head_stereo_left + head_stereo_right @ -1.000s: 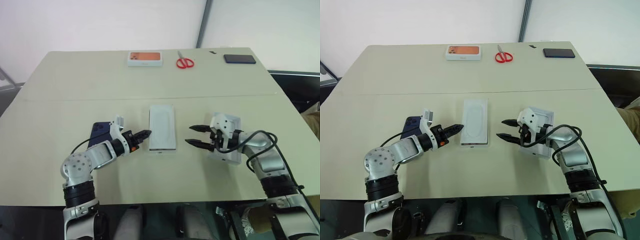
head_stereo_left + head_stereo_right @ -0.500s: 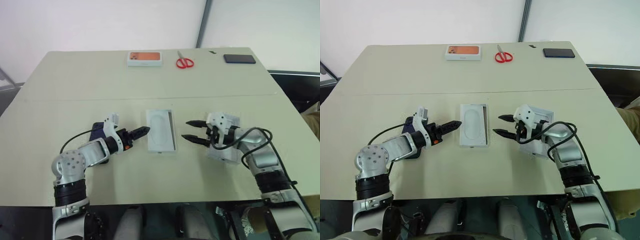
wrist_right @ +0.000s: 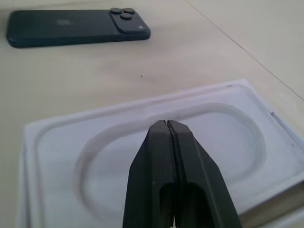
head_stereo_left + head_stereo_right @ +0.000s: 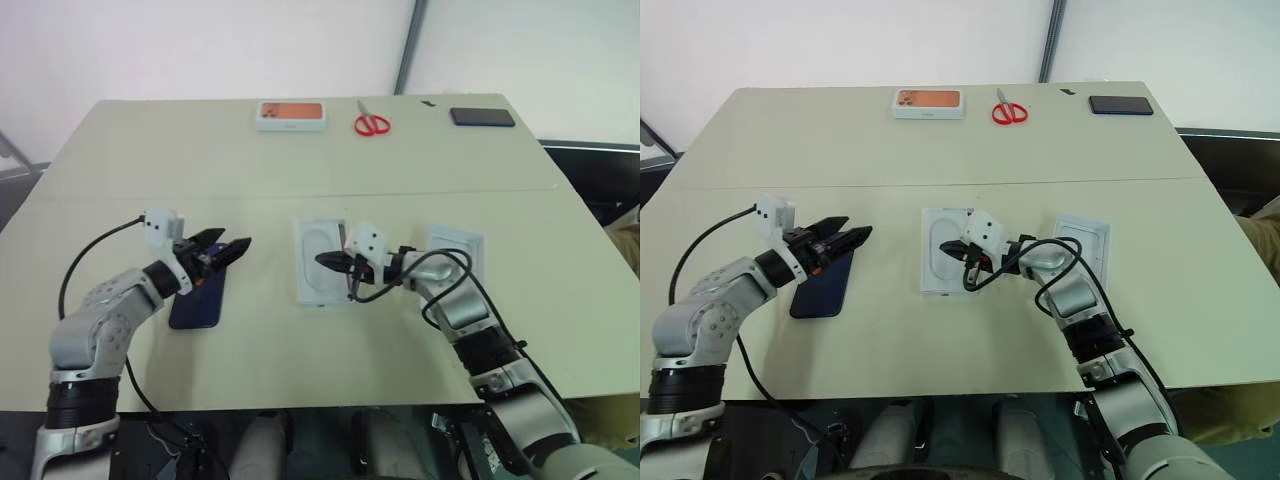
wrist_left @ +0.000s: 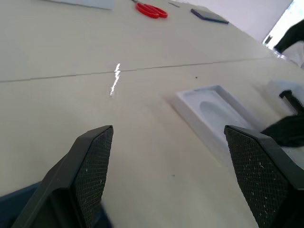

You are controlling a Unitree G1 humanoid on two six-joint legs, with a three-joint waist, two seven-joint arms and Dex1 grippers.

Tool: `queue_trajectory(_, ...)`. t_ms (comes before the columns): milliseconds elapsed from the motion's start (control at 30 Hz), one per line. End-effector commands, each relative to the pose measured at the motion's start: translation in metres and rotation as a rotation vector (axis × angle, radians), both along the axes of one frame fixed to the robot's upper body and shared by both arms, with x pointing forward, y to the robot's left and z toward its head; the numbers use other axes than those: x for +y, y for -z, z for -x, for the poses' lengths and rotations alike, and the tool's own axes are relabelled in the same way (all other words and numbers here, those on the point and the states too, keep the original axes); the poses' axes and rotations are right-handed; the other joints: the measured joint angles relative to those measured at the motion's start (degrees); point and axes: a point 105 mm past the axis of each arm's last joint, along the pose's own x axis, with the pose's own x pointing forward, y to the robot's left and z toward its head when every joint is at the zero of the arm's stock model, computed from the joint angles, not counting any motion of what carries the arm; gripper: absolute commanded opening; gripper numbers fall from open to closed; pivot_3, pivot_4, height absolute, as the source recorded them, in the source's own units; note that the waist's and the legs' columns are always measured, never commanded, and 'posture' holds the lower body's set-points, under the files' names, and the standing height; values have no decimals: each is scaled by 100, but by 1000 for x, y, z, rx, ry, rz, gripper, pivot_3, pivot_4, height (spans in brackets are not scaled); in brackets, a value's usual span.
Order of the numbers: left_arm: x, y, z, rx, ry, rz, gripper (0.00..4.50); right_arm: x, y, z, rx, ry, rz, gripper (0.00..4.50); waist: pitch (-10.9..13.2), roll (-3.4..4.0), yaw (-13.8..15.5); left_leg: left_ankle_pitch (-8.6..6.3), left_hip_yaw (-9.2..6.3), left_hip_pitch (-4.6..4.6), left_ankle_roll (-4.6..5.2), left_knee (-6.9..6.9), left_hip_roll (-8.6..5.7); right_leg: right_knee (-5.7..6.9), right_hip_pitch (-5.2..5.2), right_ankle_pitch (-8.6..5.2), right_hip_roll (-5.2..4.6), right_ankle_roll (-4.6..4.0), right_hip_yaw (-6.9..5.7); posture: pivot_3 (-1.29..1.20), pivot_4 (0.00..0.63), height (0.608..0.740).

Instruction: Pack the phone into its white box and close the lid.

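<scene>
The white box (image 4: 322,262) sits mid-counter (image 4: 300,160) and is my landmark; a flat white insert with an oval recess (image 3: 166,142) lies in or on it, slightly askew, so the box's floor is covered; the right hand (image 4: 332,262) has its 2 fingers pressed together with nothing between them, tip hovering over or resting on the insert's right-hand part; the left hand (image 4: 222,250) stands with fingers apart and empty, well to the left of the box, above the far end of the phone (image 4: 197,298); the phone lies flat on the counter left of the box, back up, camera cluster showing in the right wrist view; the lid (image 4: 455,245) lies just right of the box, partly behind the right arm. The risk, as I judge it: closed fingers can only poke or drag the insert, so a push could slide the whole box towards the phone or tip the insert further askew instead of clearing it; if the insert is not removed, the phone will not seat and the lid will not close; the right arm's cable (image 4: 440,290) trails near the lid and might nudge it. Hard to make out: whether the right fingertip touches the insert; whether the insert sits inside the rim or on top; the lid's near edge is hidden by the arm; the phone's upper end is hidden under the left hand.
</scene>
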Motion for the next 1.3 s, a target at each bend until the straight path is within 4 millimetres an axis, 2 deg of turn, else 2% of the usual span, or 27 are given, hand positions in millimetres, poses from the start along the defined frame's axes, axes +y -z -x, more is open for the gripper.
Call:
queue_trajectory(33,4,-5,4,-53,17,-40,3954,8,-9,-1,-44,-24,25,37,0,0,2,0,-2,-1,0,0,2,0,0,0,0,0,-1,0,150,740)
queue_trajectory(200,2,-2,7,-63,32,-54,3954,7,-4,2,-39,-41,77,37,1,1,-9,-1,-2,-2,2,-2,8,2,-3,1,-1,1,-1,0,150,740)
queue_trajectory(333,2,-1,8,-66,21,-44,3954,-2,10,2,-31,-39,188,37,1,1,-17,-1,-2,-1,2,-1,8,4,-3,1,1,2,-2,0,150,740)
queue_trajectory(533,0,0,7,-66,15,-35,3954,-6,1,-2,-64,-21,210,37,1,1,-22,-1,-2,0,2,2,9,7,-2,1,3,2,-2,0,150,740)
queue_trajectory(900,-1,-1,2,-80,2,-40,3954,-18,5,7,-46,-46,263,37,1,1,-6,-1,-3,-1,2,3,9,7,0,1,2,2,-3,0,150,740)
queue_trajectory(1300,-3,1,-2,-88,-5,-44,3954,3,-16,9,-48,-71,154,37,1,1,-19,-1,-3,-1,2,3,10,8,-2,2,4,2,-3,0,150,740)
